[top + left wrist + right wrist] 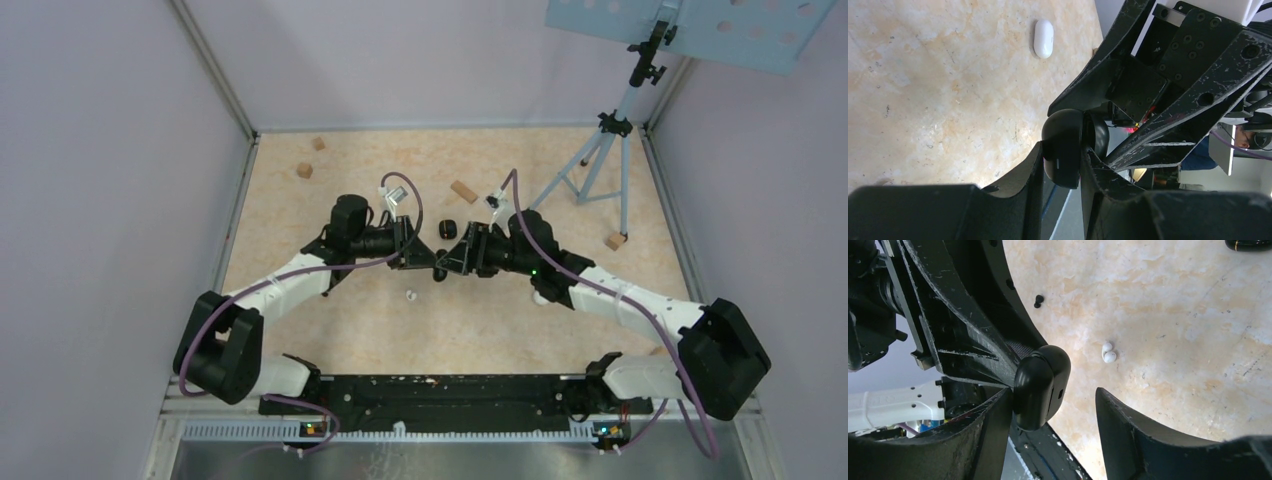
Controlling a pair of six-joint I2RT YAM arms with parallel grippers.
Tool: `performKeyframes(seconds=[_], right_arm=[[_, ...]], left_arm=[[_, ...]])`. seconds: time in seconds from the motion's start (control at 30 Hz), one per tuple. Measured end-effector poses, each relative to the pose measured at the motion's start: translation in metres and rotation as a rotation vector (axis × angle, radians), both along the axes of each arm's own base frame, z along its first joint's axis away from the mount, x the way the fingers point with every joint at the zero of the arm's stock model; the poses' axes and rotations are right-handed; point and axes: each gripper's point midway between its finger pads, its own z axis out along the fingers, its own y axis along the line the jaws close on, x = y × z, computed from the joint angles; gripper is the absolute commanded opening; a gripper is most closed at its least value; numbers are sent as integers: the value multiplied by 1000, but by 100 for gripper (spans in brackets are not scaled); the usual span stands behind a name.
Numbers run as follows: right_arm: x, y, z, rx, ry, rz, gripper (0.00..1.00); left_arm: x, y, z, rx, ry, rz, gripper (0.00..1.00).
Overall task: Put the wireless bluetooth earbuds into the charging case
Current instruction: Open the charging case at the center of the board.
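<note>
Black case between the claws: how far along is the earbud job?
Done: nothing visibly seated; a white earbud and a black earbud lie loose on the table. In hand: the left claw clamps the black case, the right claw open around it; lid state unclear. Left: likely every bud still to pick and insert.

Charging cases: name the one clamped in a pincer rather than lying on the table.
The black case clamped in the left pincer. The white case and the other black case lie loose on the tabletop, untouched.
</note>
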Motion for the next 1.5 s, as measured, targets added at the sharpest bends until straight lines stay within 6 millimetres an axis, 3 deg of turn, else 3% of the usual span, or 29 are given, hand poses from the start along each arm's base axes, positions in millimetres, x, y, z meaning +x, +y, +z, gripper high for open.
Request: performKeyframes(seconds=[0.2,0.33,0.53,0.8,0.97,1.3,1.5], right_arm=[[-2,4,3,1,-5,9,42],[-3,6,5,6,-5,11,39],[-1,5,3,8,10,-19,53],[-7,-15,5,59,6,-66,56],[-15,-17,4,91,4,-50,60],[-31,-26,22,326,-46,-10,61],[-35,-19,49,444,-112,56,63]], left_arm=[[1,0,-1,7,-2,5,14],[1,1,-2,12,-4,8,14],[2,2,0,14,-13,14,14],[6,11,6,6,-20,23,14],[7,14,13,-11,-33,23,14],[-3,18,28,-78,-1,-41,14],[-6,20,33,-103,6,-64,14]])
